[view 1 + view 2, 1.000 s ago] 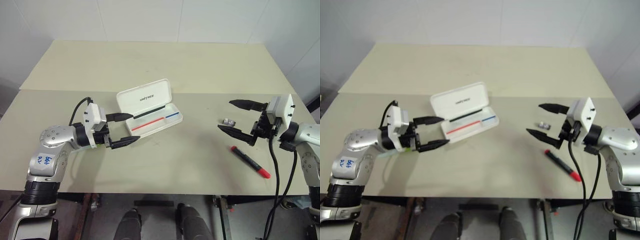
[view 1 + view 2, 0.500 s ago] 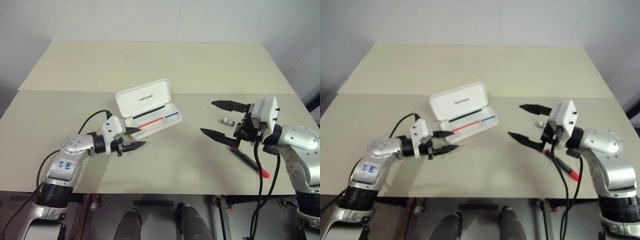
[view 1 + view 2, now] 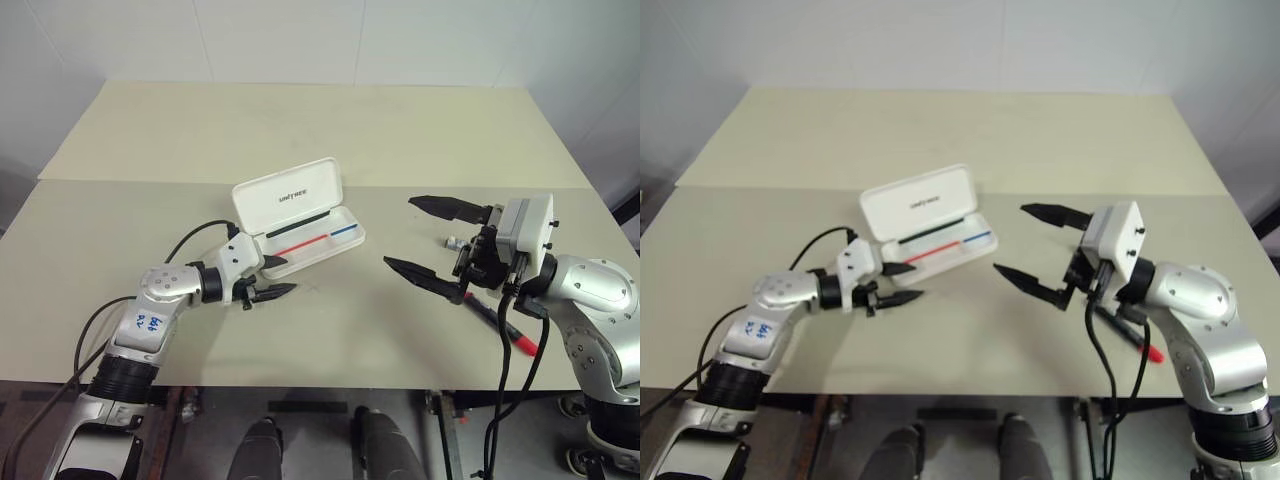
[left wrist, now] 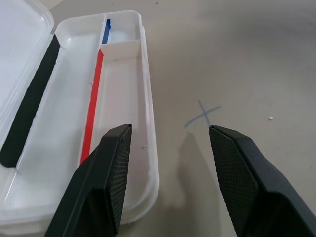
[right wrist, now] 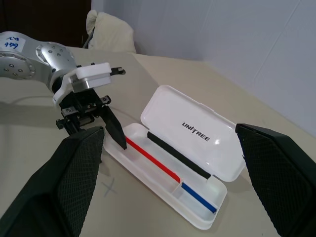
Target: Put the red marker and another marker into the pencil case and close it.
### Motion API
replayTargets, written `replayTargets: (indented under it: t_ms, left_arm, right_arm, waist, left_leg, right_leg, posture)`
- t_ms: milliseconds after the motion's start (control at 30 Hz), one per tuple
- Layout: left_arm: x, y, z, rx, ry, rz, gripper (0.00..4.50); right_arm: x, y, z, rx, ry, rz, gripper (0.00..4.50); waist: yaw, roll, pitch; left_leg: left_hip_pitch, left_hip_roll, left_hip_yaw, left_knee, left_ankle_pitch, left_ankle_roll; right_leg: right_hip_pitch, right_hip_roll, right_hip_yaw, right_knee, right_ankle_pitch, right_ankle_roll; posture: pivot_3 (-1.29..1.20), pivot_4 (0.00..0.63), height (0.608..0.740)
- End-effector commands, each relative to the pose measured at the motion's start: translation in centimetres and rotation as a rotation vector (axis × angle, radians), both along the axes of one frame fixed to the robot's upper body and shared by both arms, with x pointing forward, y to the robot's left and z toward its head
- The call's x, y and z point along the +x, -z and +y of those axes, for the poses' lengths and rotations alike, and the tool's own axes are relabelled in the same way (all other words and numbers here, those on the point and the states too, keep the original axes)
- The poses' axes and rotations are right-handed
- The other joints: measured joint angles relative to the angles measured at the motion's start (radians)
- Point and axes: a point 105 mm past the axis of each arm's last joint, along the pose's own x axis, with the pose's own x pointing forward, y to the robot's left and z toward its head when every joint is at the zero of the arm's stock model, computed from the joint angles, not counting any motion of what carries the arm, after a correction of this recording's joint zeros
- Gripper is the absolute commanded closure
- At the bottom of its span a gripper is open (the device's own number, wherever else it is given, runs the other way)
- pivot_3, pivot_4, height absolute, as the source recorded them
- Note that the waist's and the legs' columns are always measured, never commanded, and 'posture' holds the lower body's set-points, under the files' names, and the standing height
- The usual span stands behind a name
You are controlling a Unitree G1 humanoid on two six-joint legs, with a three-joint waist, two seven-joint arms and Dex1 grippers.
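Left of centre in the head views: left end effector point(image 3: 272, 278) low over the counter point(image 3: 330, 120), pointing toward the near long edge of the pencil case point(image 3: 300, 220). Its two fingers point(image 4: 106, 182) stand apart with nothing between them; in the left wrist view one hangs over the case's front rim, the other over bare counter beside a faint pen-drawn cross point(image 4: 202, 117). No green-ended marker can be made out in the case or on the counter, so I cannot say where it lies.

Centre: pencil case lies open, lid point(image 3: 290, 196) propped back toward the upper part of the frame with UNITREE lettering point(image 5: 198, 133) facing up. The tray carries a dark strip along the hinge side and a thin red-and-blue line point(image 4: 92, 106); a small divider walls off one end. Open and lying slantwise, it can take a marker laid in along its length.

Right of centre: right end effector point(image 3: 427, 238) raised above the counter, fingers spread as wide as they go, empty, aimed toward the case. Behind and below its wrist lies the red marker point(image 3: 505, 330), flat on the counter at lower right, red end toward the front edge, well apart from the case. A tiny grey-silver object point(image 3: 455, 242) sits just beyond it, partly hidden by the arm.

Judgement: red marker not yet stowed; case not closed.
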Motion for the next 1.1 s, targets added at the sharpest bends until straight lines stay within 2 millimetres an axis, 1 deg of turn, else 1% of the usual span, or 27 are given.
replayTargets:
  t_ms: [33, 200, 467, 667, 833, 967, 1100]
  left_arm:
    - [0.4, -0.8, 0.6, 0.032, -0.011, -0.031, 1.96]
    - [0.9, -1.4, 1.0, 0.037, -0.026, -0.045, 1.96]
    - [0.7, -1.0, 1.2, 0.088, -0.006, -0.003, 1.96]
    - [0.7, -1.0, 0.6, 0.111, 0.042, 0.004, 1.96]
    - [0.7, -1.0, -0.2, 0.106, 0.077, 0.010, 1.96]
    - [0.1, 0.1, -0.9, 0.116, 0.107, 0.055, 1.96]
    - [0.1, 0.5, -0.9, 0.123, 0.103, 0.064, 1.96]
  right_arm:
    - [-0.7, -0.9, 0.3, 0.019, -0.008, -0.049, 0.00]
    - [-0.6, -0.8, 0.5, 0.036, -0.004, -0.054, 0.00]
    - [-0.4, -1.1, 0.7, 0.059, 0.001, -0.074, 0.00]
    - [-0.4, -1.1, 0.5, 0.064, 0.012, -0.069, 0.00]
    - [-0.4, -0.5, -0.2, 0.044, 0.033, -0.046, 0.00]
    - [-0.4, -0.8, -0.6, 0.046, 0.053, -0.056, 0.00]
    - [-0.5, -0.9, -0.5, 0.049, 0.052, -0.058, 0.00]
  waist:
    - [0.000, 0.000, 0.000]
    - [0.000, 0.000, 0.000]
    - [-0.001, 0.000, 0.000]
    - [0.000, 0.000, 0.000]
    - [0.000, 0.000, 0.000]
    - [0.000, 0.000, 0.000]
    - [-0.003, 0.000, 0.000]
  left_leg:
    - [0.000, 0.000, 0.000, 0.000, 0.000, 0.000]
    - [0.000, 0.000, 0.000, 0.000, 0.000, 0.000]
    - [0.000, 0.000, 0.000, 0.000, 0.000, 0.000]
    - [0.000, 0.000, 0.000, 0.000, 0.000, 0.000]
    - [0.000, 0.000, 0.000, 0.000, 0.000, 0.000]
    - [0.000, 0.000, 0.000, 0.000, 0.000, 0.000]
    - [0.000, 0.000, 0.000, 0.000, 0.000, 0.000]
  right_leg:
    - [0.000, 0.000, 0.000, 0.000, 0.000, 0.000]
    - [0.000, 0.000, 0.000, 0.000, 0.000, 0.000]
    - [0.000, 0.000, 0.000, 0.000, 0.000, 0.000]
    - [0.000, 0.000, 0.000, 0.000, 0.000, 0.000]
    - [0.000, 0.000, 0.000, 0.000, 0.000, 0.000]
    - [0.000, 0.000, 0.000, 0.000, 0.000, 0.000]
    - [0.000, 0.000, 0.000, 0.001, 0.000, 0.000]
  posture:
    - [0.00, 0.150, 0.740]
    - [0.00, 0.150, 0.740]
    - [0.00, 0.150, 0.740]
    - [0.00, 0.150, 0.740]
    - [0.00, 0.150, 0.740]
    - [0.00, 0.150, 0.740]
    - [0.00, 0.150, 0.740]
